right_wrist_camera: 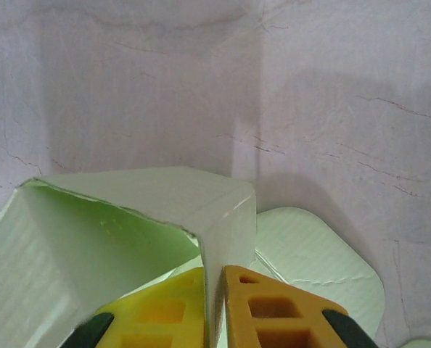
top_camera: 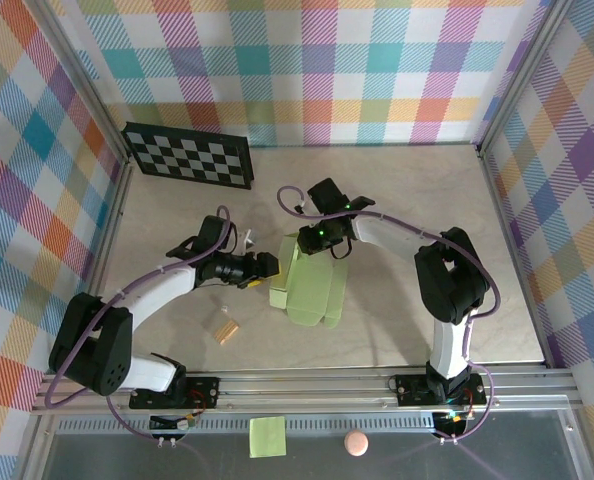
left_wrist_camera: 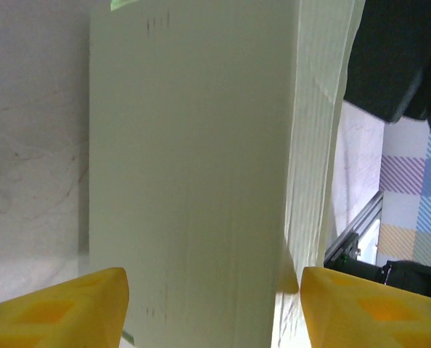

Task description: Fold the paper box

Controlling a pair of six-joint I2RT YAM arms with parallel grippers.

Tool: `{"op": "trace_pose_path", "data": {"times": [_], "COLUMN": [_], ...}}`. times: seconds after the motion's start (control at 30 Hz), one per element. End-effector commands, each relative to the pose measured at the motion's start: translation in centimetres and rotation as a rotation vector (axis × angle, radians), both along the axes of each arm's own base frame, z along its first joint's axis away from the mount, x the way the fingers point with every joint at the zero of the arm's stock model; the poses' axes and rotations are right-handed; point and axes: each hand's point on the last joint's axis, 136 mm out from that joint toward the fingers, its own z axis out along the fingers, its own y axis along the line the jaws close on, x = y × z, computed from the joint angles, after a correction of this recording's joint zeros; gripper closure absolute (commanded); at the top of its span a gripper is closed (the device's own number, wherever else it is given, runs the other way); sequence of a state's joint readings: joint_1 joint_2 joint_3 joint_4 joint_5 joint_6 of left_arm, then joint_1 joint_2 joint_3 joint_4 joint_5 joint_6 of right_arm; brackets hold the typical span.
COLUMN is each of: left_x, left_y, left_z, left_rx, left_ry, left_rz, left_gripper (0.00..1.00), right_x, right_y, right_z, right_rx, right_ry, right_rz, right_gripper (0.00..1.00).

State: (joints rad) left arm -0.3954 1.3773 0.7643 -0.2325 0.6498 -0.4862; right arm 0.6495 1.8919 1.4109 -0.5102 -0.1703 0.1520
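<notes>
Pale marbled counter (top_camera: 426, 207), plaid walls (top_camera: 327, 60), checkerboard (top_camera: 187, 155) at far left. Mid-counter sits the paper box (top_camera: 307, 285), partly stood up between the arms. The left claw (left_wrist_camera: 214, 304) gapes wide, straddling a box panel; the right claw (right_wrist_camera: 214, 304) is pinched tight on a box wall.

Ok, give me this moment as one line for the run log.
left gripper: open, astride paper box | right gripper: shut on its wall | state: partly folded, on table
</notes>
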Motion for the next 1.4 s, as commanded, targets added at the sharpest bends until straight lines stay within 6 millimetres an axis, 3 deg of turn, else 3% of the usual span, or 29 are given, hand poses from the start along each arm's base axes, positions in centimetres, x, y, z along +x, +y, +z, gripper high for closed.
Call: {"op": "trace_pose_path", "data": {"times": [0.0, 0.23, 0.37, 0.73, 1.03, 1.37], "left_x": [1.8, 3.6, 4.2, 4.3, 4.2, 3.5], "left_y": [-0.6, -1.0, -1.2, -1.3, -1.4, -2.0], "left_z": [1.5, 1.7, 1.5, -0.4, -0.8, -1.5], "left_rx": [-0.019, -0.036, -0.037, -0.012, -0.009, 0.001], "left_ry": [-0.058, -0.083, -0.079, -0.037, -0.032, -0.010], "left_rz": [0.029, 0.062, 0.063, 0.059, 0.055, 0.033], "left_gripper": [0.37, 0.44, 0.54, 0.67, 0.70, 0.71], "right_x": [-0.2, -0.6, -0.9, -1.4, -2.3, -3.4], "right_y": [0.3, 0.0, -0.2, -0.3, -0.1, 0.1], "right_z": [0.8, 0.6, 0.8, 1.2, 1.9, 1.8], "right_rx": [0.022, 0.014, 0.015, 0.038, 0.091, 0.101], "right_ry": [0.003, 0.024, 0.025, 0.064, 0.087, 0.094], "right_rz": [0.004, -0.032, -0.050, -0.149, -0.250, -0.293], "right_gripper": [0.85, 0.85, 0.85, 0.84, 0.84, 0.79]}}
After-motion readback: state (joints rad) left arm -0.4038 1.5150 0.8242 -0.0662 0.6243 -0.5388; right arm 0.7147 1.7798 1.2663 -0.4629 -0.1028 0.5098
